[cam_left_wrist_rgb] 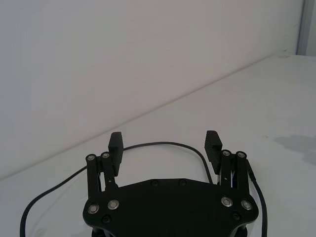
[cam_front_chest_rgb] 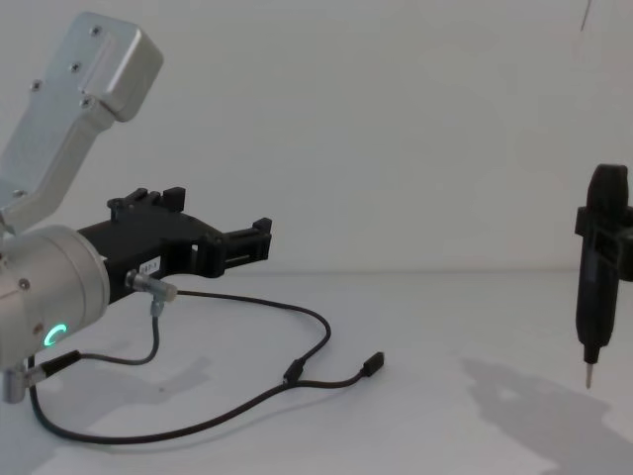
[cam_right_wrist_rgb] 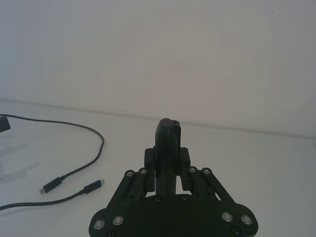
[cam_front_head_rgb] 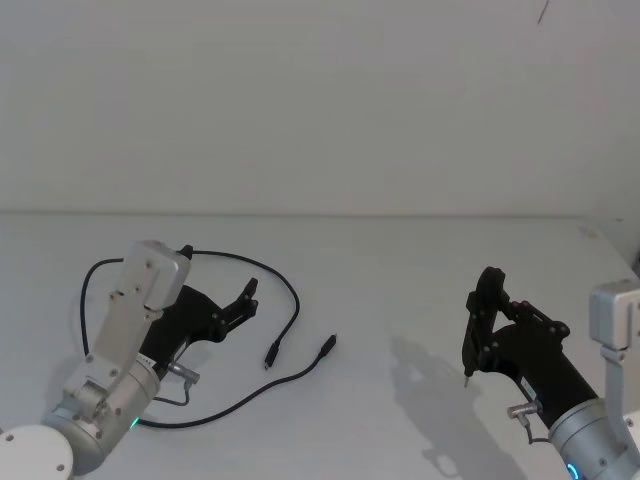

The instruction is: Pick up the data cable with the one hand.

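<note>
The left end effector (cam_front_head_rgb: 249,297) hovers spread wide above the data cable (cam_front_head_rgb: 297,300) — right end effector (cam_right_wrist_rgb: 168,163) clamps a pen-shaped tool (cam_front_chest_rgb: 601,277).

1 data cable (cam_front_head_rgb: 297,300) w/ 2 plugs (cam_front_head_rgb: 271,355), 1 pen tool (cam_front_chest_rgb: 593,317), 2 end effectors: left (cam_front_head_rgb: 248,297), right (cam_front_head_rgb: 482,325).

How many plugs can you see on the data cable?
2. On the data cable, one plug lies near the open left gripper; the other plug just right of it. More may hide behind the left arm.
</note>
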{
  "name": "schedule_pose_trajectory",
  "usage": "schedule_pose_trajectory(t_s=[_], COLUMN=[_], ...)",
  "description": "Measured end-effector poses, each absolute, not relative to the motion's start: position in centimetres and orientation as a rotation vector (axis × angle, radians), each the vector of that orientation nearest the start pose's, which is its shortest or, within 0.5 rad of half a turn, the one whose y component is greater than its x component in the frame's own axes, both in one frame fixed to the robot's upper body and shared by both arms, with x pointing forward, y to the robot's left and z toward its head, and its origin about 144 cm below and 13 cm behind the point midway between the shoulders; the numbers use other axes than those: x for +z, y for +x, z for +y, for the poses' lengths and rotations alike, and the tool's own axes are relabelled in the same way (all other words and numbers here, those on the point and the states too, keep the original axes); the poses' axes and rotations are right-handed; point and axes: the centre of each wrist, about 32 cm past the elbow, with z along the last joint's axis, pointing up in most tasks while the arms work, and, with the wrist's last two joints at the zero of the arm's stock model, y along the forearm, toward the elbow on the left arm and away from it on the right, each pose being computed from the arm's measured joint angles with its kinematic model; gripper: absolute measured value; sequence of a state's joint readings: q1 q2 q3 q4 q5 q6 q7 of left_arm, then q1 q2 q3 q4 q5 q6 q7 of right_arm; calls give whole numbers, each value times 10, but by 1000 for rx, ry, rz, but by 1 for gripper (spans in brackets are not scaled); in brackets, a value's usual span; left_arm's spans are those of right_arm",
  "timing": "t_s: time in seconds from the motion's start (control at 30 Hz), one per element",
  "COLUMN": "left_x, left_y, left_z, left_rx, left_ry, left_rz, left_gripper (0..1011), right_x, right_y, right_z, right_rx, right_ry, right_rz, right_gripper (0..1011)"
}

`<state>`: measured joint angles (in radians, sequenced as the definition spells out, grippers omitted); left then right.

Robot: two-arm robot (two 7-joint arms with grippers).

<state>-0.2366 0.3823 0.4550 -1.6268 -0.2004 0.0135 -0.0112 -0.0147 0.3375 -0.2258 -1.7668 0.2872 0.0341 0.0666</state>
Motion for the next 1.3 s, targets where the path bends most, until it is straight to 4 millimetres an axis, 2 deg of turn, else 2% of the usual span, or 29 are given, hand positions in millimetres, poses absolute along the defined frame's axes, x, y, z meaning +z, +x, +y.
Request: schedule_pose_trajectory(t_s=[0.63, 1.3], left_x=[1205, 1210], left_y=[492, 499], left_z=[199, 206], left_rx=[1104, 854], left_ry=[60, 87], left_rz=[-265, -222], left_gripper=[1001, 1001], right_x=[1189, 1189], right_y=[443, 443], right_z=[-237, -237], right_rx=[-1230, -1229], right_ry=[26, 26], right_rz=[-75, -75], right_gripper=[279, 279])
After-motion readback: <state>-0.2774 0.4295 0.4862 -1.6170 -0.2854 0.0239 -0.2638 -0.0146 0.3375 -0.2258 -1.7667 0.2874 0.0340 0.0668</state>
